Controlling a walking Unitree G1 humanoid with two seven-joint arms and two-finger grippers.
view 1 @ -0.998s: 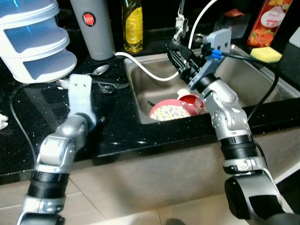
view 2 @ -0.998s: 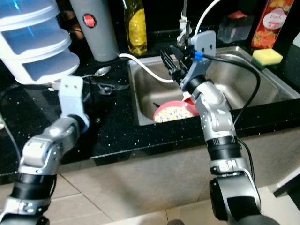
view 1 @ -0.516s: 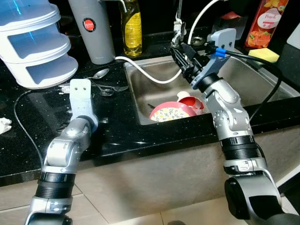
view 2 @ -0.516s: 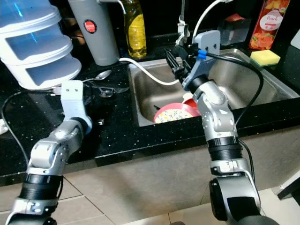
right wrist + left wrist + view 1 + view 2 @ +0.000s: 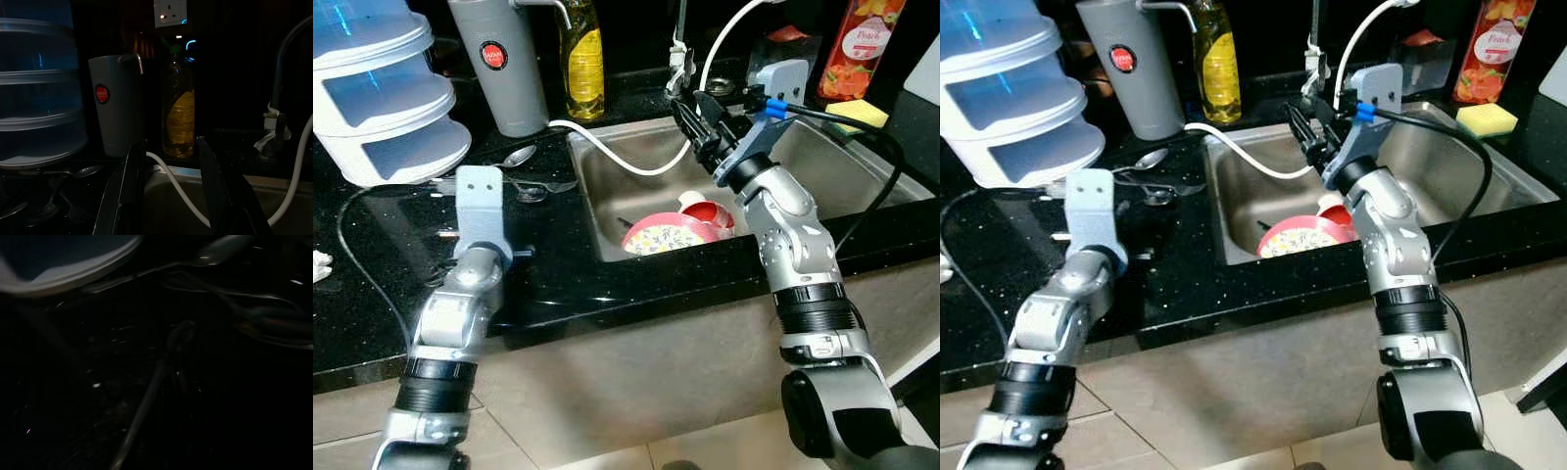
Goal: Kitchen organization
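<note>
Centrally, a rectangular stainless-steel sink (image 5: 862, 166) is set into a glossy black speckled stone countertop (image 5: 558, 279). Inside the sink, at its near left corner, a round pink plate with a floral pattern (image 5: 664, 234) is seen tilted, with a small red and white cup (image 5: 707, 210) lying just beside it on the right. A white flexible hose (image 5: 617, 157) curves across the basin from the left rim up towards the tap.

The right gripper (image 5: 168, 161) is held above the far left part of the sink, its two long black fingers parted around empty air, holding nothing.

The left gripper (image 5: 478, 196) is held low over the countertop left of the sink; whether its fingers are parted cannot be told. Just beyond it, shiny metal spoons (image 5: 524, 166) lie scattered on the stone.

At the far left, a stacked white and blue plastic container (image 5: 382, 93) stands. Further right are a tall grey matte jug with a red round badge (image 5: 499, 64) and a clear bottle of yellow liquid (image 5: 584, 59). At the far right, a yellow sponge (image 5: 1487, 118) rests beside the sink.
</note>
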